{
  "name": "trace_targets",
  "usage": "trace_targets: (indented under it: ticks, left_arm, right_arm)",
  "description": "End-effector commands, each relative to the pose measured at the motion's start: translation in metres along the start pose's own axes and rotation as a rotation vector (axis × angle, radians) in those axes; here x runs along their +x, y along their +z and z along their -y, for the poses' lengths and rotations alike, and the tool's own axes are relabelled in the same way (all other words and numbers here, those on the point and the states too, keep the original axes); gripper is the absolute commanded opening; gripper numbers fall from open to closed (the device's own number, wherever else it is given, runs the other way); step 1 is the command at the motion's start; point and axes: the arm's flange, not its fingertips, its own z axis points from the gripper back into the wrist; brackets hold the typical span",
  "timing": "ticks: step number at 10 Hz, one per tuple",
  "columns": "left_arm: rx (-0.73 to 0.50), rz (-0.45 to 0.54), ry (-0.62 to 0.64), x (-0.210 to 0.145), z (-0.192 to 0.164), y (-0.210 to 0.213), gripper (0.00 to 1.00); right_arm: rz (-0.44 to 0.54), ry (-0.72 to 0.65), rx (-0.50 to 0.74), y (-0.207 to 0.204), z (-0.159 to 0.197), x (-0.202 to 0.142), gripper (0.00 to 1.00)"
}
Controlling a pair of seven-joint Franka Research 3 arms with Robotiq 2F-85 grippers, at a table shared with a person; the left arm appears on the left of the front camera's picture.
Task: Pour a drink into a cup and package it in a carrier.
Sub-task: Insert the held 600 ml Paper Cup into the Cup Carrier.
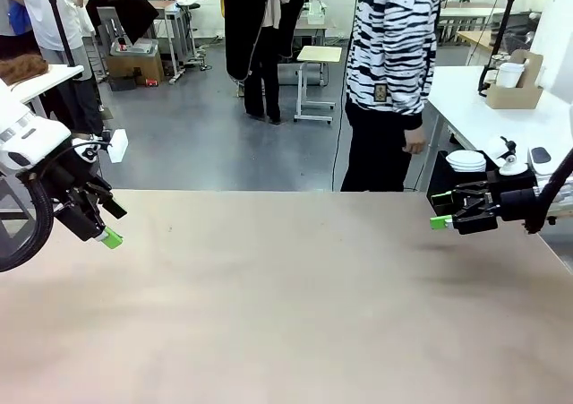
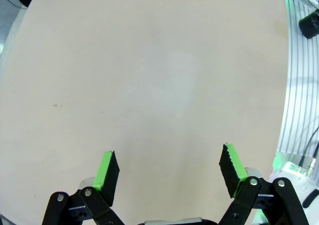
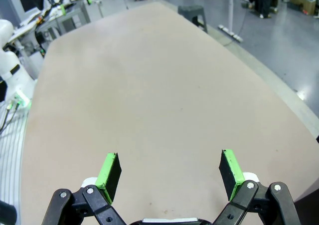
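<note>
Two grippers hang over a bare beige table (image 1: 286, 314), one at each side. The left gripper (image 1: 106, 229) sits low at the left edge of the front view, angled down toward the tabletop, and its wrist view shows the green pads (image 2: 105, 167) standing well apart with nothing between them, just plain table surface beneath. The right gripper (image 1: 445, 211) reaches in from the right, lying roughly level and pointing toward the middle of the table; from its own wrist view its fingers (image 3: 230, 167) are likewise spread wide and empty, looking along the tabletop toward the far end. A person (image 1: 389, 73) in a black-and-white striped top and dark trousers stands at the far side of the table, right of centre, one hand (image 1: 414, 140) hanging loose at the hip and holding nothing. Behind the right arm, on a white side table (image 1: 466, 99), stands a brown cardboard carrier (image 1: 517, 86) with a white cup (image 1: 510, 74) in it; I cannot tell from here whether it is the tall one. Nearer the right arm sit some stacked white things, too small to make out.
</note>
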Motion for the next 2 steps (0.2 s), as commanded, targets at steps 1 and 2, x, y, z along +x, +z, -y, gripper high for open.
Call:
trace_targets:
  ticks: [1, 2]
  left_arm:
    - [-0.004, 0.017, -0.006, 0.0003, 0.0, 0.0002, 1.0]
    - [-0.004, 0.017, -0.006, 0.0003, 0.0, 0.0002, 1.0]
  right_arm:
    - [0.009, 0.0, 0.006, 0.0009, 0.0025, 0.0009, 1.0]
    - [0.009, 0.0, 0.006, 0.0009, 0.0025, 0.0009, 1.0]
